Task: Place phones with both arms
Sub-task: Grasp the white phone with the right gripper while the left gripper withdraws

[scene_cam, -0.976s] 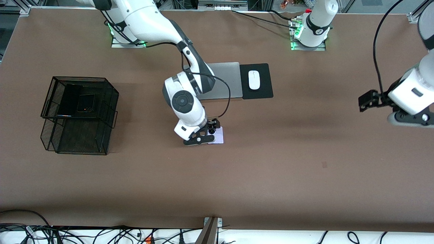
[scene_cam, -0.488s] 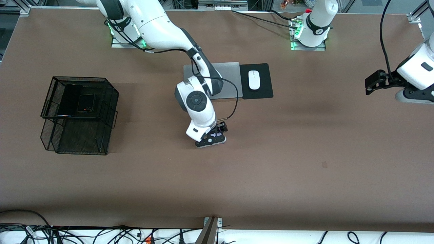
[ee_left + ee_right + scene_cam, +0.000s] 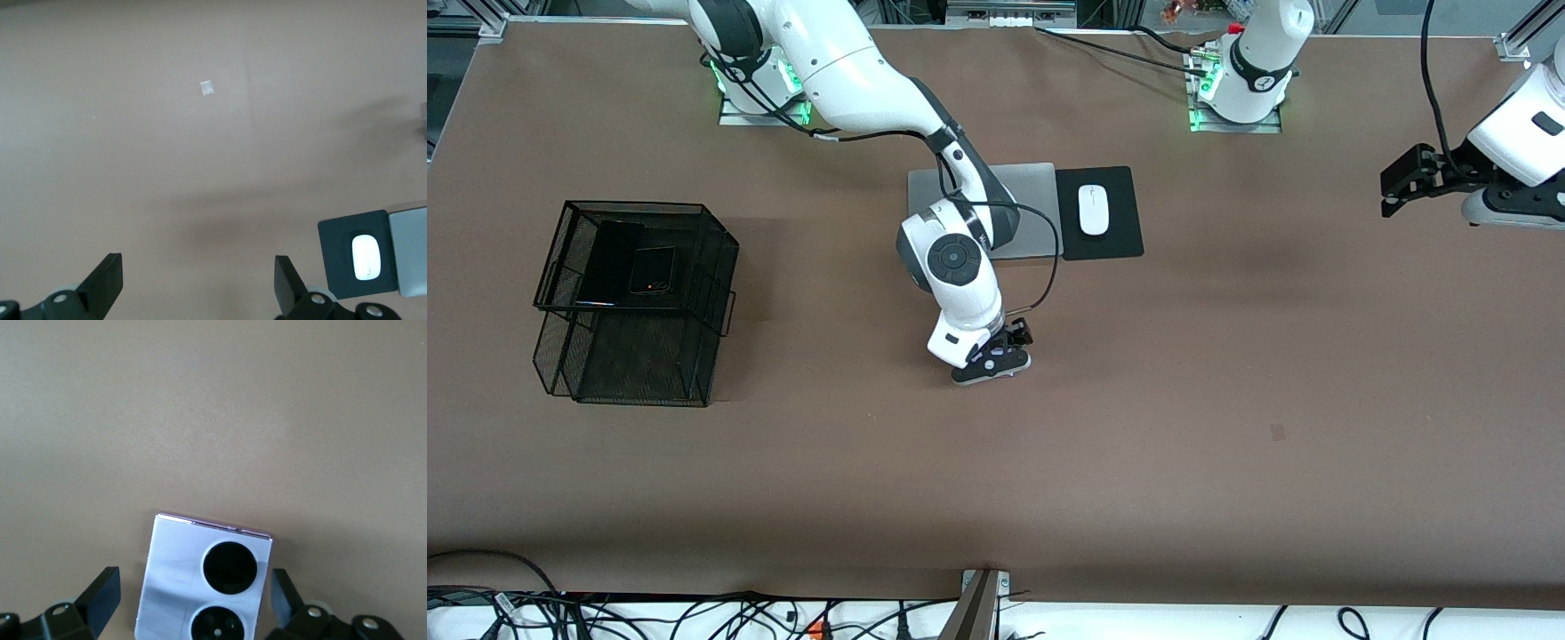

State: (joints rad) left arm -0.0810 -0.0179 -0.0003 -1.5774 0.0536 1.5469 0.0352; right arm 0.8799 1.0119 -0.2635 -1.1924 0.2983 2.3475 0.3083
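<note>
The lavender-white phone [image 3: 203, 583] with two black circles lies flat on the brown table. My right gripper [image 3: 193, 588] is open and low over it, one finger on each side with a small gap to each edge. In the front view that gripper [image 3: 994, 360] covers the phone at mid-table. The long black slab [image 3: 607, 262] and the small black flip phone [image 3: 652, 269] lie in the upper tier of a black mesh basket [image 3: 713, 238]. My left gripper [image 3: 1392, 185] is open and empty, up in the air over the left arm's end of the table; it also shows in the left wrist view [image 3: 199, 272].
A grey laptop [image 3: 1032, 204] lies farther from the front camera than the right gripper, partly under the right arm. Beside it is a black mouse pad [image 3: 1116, 236] with a white mouse [image 3: 1093, 210]. A small tape mark [image 3: 1278, 432] is on the table.
My right gripper has shifted toward the left arm's end and now straddles the lavender phone. My left arm has drawn up and back toward its base.
</note>
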